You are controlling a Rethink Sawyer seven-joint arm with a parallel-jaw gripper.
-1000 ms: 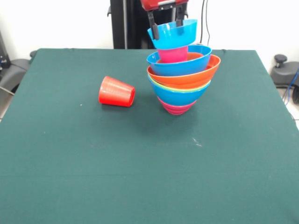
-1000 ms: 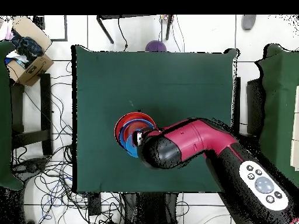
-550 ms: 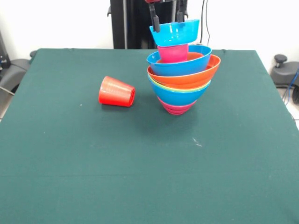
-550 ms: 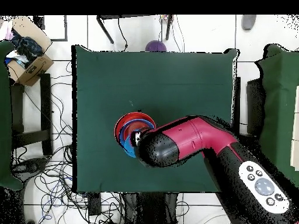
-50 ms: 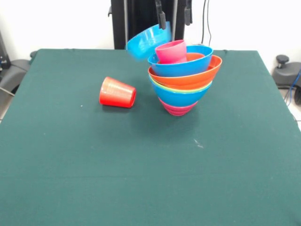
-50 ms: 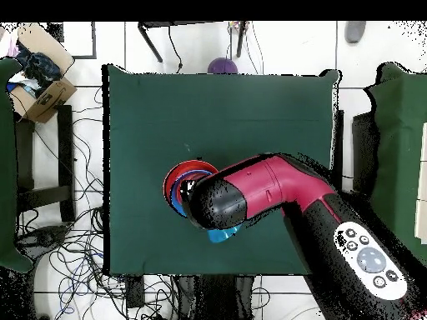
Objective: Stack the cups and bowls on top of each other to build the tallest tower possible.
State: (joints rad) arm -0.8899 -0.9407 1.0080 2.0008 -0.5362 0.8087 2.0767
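Front view — green table (image 5: 141, 179), white wall (image 5: 56, 23) behind — cables beside.

A dark green table (image 5: 94, 179) fills most of the frame. A red cup (image 5: 117, 92) lies on its side left of centre; the tower (image 5: 181, 89) of nested bowls stands just right of it, upper middle

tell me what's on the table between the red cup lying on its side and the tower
Nothing: in the front view only bare green table separates the red cup from the tower.
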